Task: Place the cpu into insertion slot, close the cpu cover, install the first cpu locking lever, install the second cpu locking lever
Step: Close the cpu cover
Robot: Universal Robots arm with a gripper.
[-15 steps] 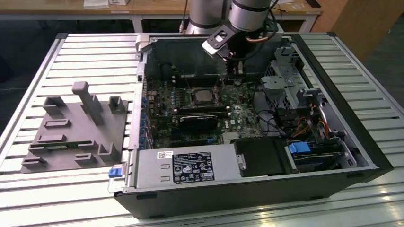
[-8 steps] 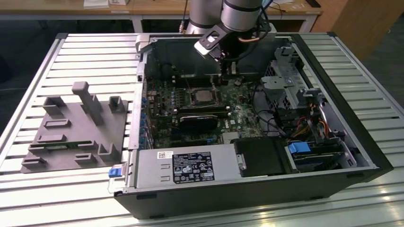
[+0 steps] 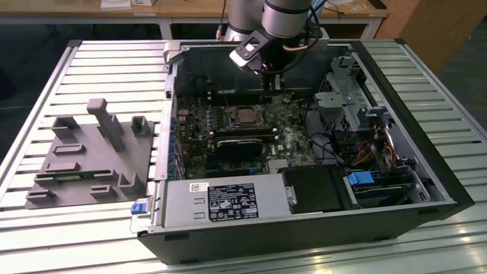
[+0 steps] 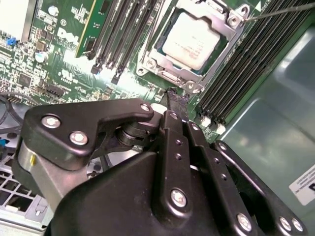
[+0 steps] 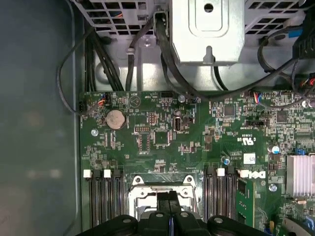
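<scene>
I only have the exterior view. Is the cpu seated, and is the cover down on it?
Observer: Second wrist view: the cpu sits inside the cover, whose frame lies down around it.
Operator: Anything latched?
Observer: Can't tell; one thin lever runs out from the cover's corner.
Operator: Open or shut?
Observer: The gripper is shut, its tip beside the cover's edge.

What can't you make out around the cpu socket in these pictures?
- First wrist view: the claw covers the middle of the cpu cover, hiding its window.
- Second wrist view: the thin metal lever runs off the edge, its end cut off.
- Exterior view: around the cpu, too small to tell whether anything is latched.
</scene>
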